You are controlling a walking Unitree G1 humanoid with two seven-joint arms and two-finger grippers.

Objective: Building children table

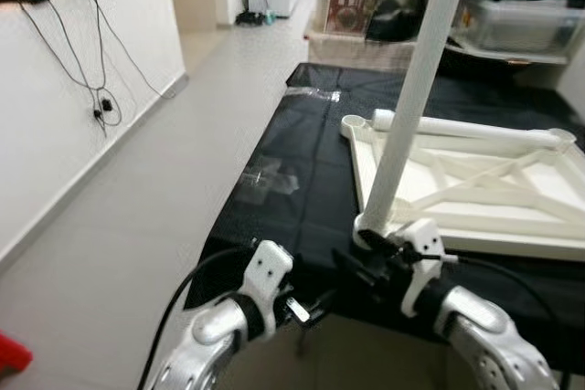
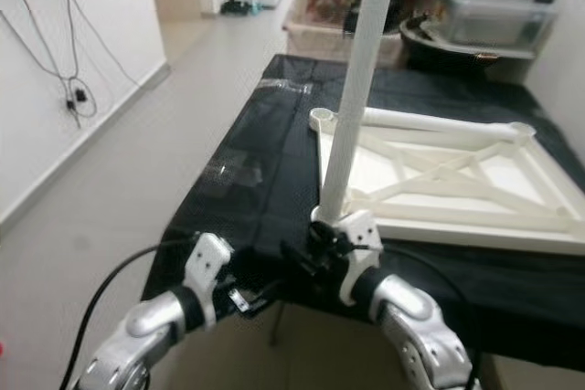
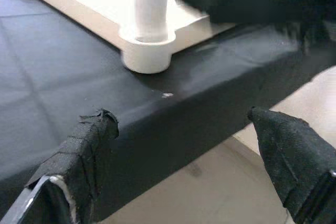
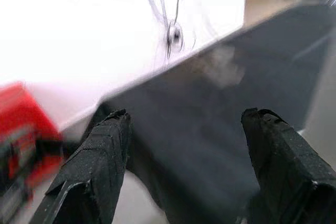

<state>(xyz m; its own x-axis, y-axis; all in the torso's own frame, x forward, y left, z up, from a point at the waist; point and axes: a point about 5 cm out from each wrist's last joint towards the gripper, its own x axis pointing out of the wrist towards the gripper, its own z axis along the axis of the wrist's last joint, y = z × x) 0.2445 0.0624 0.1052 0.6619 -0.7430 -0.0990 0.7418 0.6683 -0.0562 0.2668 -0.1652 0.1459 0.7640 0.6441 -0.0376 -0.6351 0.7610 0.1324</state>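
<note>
Showing leg [image 3: 151, 9] socket close-up, left gripper [image 3: 184, 145] spread

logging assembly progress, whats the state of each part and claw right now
table top: upside down on the black cloth, ribbed underside up
upright leg: standing in the near corner socket
second leg: lying loose along the far edge
left claw: open, holding nothing, at the near edge
right claw: open, holding nothing
</note>
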